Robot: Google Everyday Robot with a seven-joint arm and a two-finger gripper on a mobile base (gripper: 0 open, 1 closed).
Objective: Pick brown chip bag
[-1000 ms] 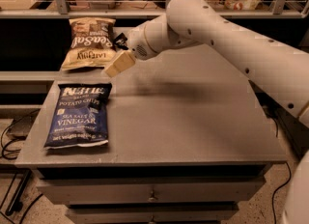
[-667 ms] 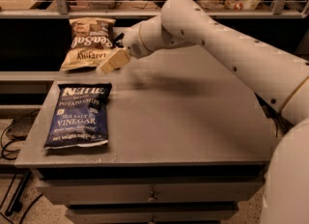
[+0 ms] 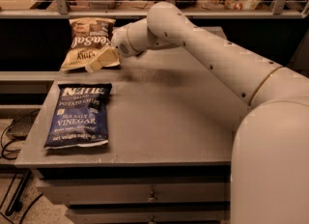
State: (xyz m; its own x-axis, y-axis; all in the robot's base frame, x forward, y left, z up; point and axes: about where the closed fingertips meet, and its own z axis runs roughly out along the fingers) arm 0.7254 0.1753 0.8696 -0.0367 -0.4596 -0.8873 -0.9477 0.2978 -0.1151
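The brown chip bag [image 3: 87, 42] lies flat at the far left of the grey table [image 3: 169, 112], its dark brown half with white lettering farthest from me and its tan half nearer. My gripper [image 3: 99, 61] hangs over the bag's near right corner, at the end of the white arm [image 3: 212, 54] that reaches in from the right. Its cream fingers [image 3: 104, 59] point left and down towards the tan half. I cannot tell whether they touch the bag.
A blue Kettle sea salt and vinegar bag [image 3: 79, 114] lies flat at the front left of the table. A shelf [image 3: 193, 10] with packets and containers runs behind the table. Drawers [image 3: 145, 194] sit under the tabletop. Cables [image 3: 14, 131] lie on the floor at the left.
My arm has swung left, carrying the gripper from just right of the brown bag to over its near right corner. Both bags lie as before.
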